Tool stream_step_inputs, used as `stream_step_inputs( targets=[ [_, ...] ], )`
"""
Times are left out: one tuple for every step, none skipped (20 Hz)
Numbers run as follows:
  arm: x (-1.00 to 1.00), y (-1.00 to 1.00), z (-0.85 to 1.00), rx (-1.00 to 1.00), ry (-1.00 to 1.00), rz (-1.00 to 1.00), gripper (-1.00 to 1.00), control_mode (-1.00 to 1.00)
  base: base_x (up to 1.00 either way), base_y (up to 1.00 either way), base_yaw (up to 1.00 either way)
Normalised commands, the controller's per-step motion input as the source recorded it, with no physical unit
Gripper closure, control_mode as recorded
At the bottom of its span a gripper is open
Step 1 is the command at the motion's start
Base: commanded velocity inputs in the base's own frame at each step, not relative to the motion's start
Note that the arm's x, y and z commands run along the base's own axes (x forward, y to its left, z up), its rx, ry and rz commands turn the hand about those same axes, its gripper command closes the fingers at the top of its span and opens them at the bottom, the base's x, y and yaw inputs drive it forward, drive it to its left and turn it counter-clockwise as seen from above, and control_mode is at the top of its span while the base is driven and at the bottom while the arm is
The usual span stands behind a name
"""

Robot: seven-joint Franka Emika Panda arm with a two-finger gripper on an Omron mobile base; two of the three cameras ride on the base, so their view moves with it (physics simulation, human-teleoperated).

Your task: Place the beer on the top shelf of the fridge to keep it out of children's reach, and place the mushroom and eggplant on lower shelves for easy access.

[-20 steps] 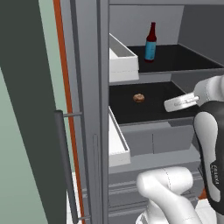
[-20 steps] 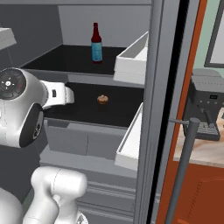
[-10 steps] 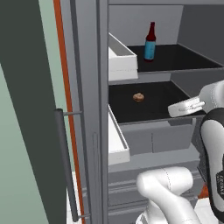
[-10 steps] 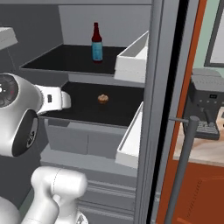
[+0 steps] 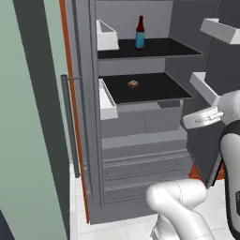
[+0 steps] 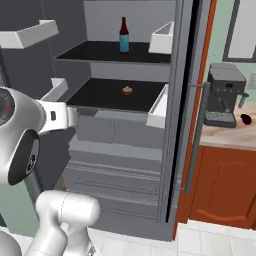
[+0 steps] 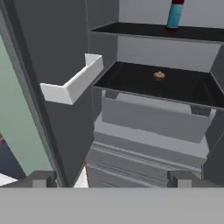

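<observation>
The fridge (image 5: 140, 140) stands with both doors open. The beer (image 5: 139, 32) (image 6: 123, 34) stands upright around the middle of the top shelf (image 5: 164, 47). The mushroom (image 5: 133, 84) (image 6: 127, 90) (image 7: 159, 75) lies on the dark lower shelf (image 5: 157, 91) below it. The eggplant (image 6: 245, 118) rests on the counter right of the fridge, beside the coffee machine. My gripper (image 7: 111, 179) hangs in front of the fridge above drawer height, well short of the shelves. Its jaws are wide apart and hold nothing. The white hand (image 5: 201, 118) (image 6: 57, 116) points at the fridge.
White door bins (image 5: 107, 37) (image 6: 162, 37) (image 7: 72, 83) jut from both open doors. Grey drawers (image 5: 140, 124) sit under the lower shelf. A long bar handle (image 6: 197, 130) runs down the right door. The coffee machine (image 6: 226, 95) stands on the counter (image 6: 232, 136) above orange cabinets.
The whole picture has shifted and the fridge looks smaller, so the base has driven back. My hand has drawn away from the lower shelf; the jaws stayed open.
</observation>
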Motion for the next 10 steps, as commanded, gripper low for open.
stream_step_inputs(
  targets=[
    [0.0, 0.0, 0.0, 0.0, 0.0, 0.0, -1.0, 1.0, -0.96, 0.0, -0.1],
    [0.0, 0.0, 0.0, 0.0, 0.0, 0.0, -1.0, 1.0, -0.96, -0.08, -0.15],
    [0.0, 0.0, 0.0, 0.0, 0.0, 0.0, -1.0, 1.0, -0.93, -0.21, -0.2],
    [0.0, 0.0, 0.0, 0.0, 0.0, 0.0, -1.0, 1.0, -0.84, -0.27, -0.29],
    [0.0, 0.0, 0.0, 0.0, 0.0, 0.0, -1.0, 1.0, -0.8, -0.29, -0.33],
    [0.0, 0.0, 0.0, 0.0, 0.0, 0.0, -1.0, 1.0, -0.64, -0.4, -0.41],
    [0.0, 0.0, 0.0, 0.0, 0.0, 0.0, -1.0, 1.0, -0.57, -0.4, -0.45],
    [0.0, 0.0, 0.0, 0.0, 0.0, 0.0, -1.0, 1.0, -0.41, -0.44, -0.49],
    [0.0, 0.0, 0.0, 0.0, 0.0, 0.0, -1.0, 1.0, -0.26, -0.44, -0.53],
    [0.0, 0.0, 0.0, 0.0, 0.0, 0.0, -1.0, 1.0, -0.17, -0.45, -0.55]
  ],
)
